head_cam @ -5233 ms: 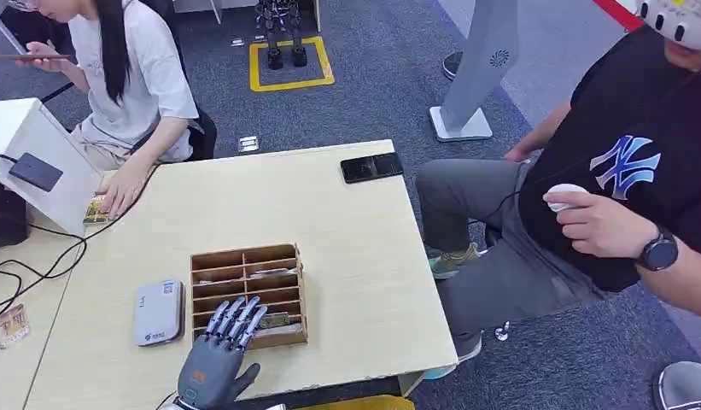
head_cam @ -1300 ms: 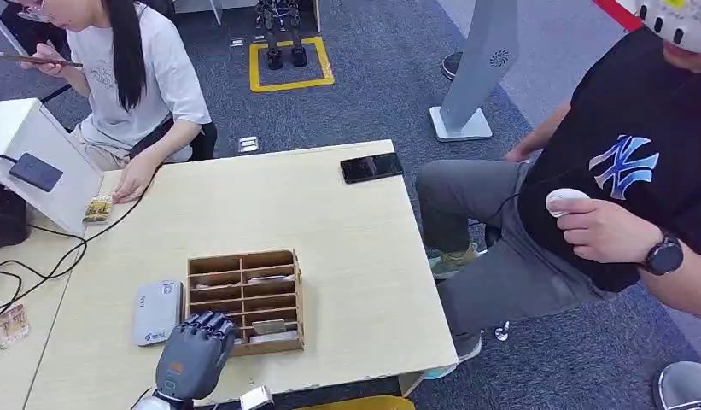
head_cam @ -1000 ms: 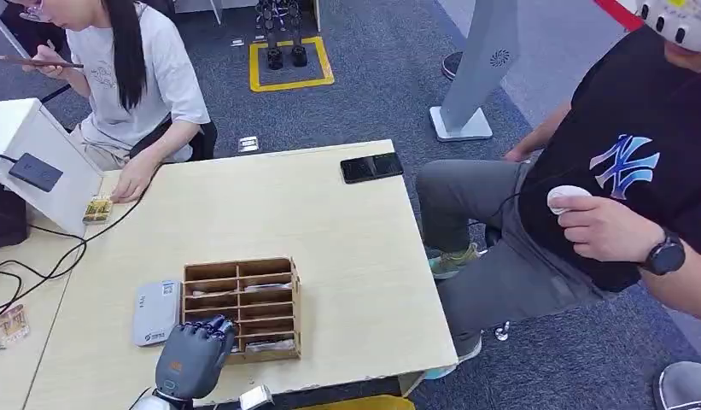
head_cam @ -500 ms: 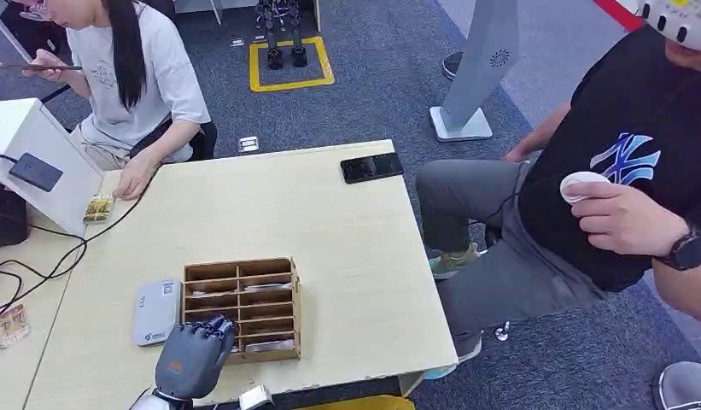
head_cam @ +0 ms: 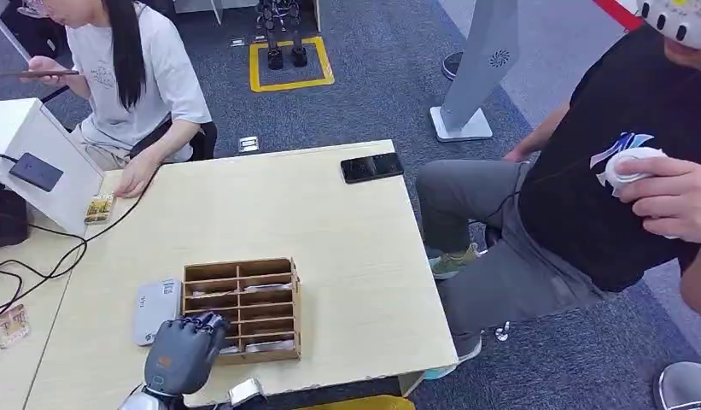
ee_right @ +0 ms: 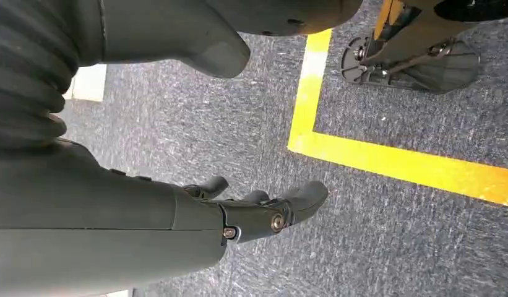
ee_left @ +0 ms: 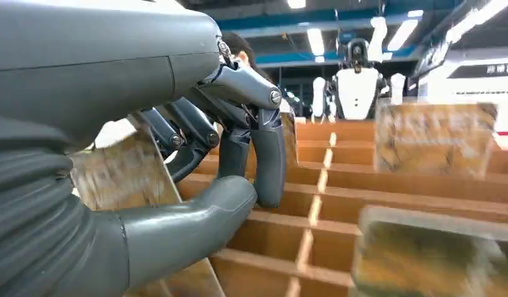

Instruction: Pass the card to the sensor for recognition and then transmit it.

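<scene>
Left hand (head_cam: 180,354): positioned at the near-left corner of the wooden card rack (head_cam: 242,308), fingers curled down over the rack's front compartments. In the left wrist view the fingers (ee_left: 267,154) bend inward and meet the thumb over the dividers; a blurred brownish card (ee_left: 124,185) sits just behind the thumb, against the palm side. Whether the hand actually grips that card cannot be told from these views.

Right hand (ee_right: 257,213): hanging over grey carpet beside a yellow floor line (ee_right: 387,164), fingers loosely extended and apart, holding nothing.

Card rack: open-topped, divided into rows of slots, standing on the light wooden table (head_cam: 330,248). Several slots hold cards standing on edge. Two more cards stand blurred in the left wrist view, beyond the fingers.

Immediately beside the left hand, on its outer side, lies a grey flat device (head_cam: 157,309), touching or nearly touching the rack's left wall. Farther out on that side, a loose card (head_cam: 11,325) lies at the table edge among black cables.

Well ahead of the hand, at the far left, a white box carries a dark sensor pad (head_cam: 35,171); another card (head_cam: 99,207) lies at its foot, next to a seated person's hand (head_cam: 135,182). A black phone (head_cam: 371,166) lies at the table's far edge. A second person sits to the right of the table, holding a white object (head_cam: 630,165).
</scene>
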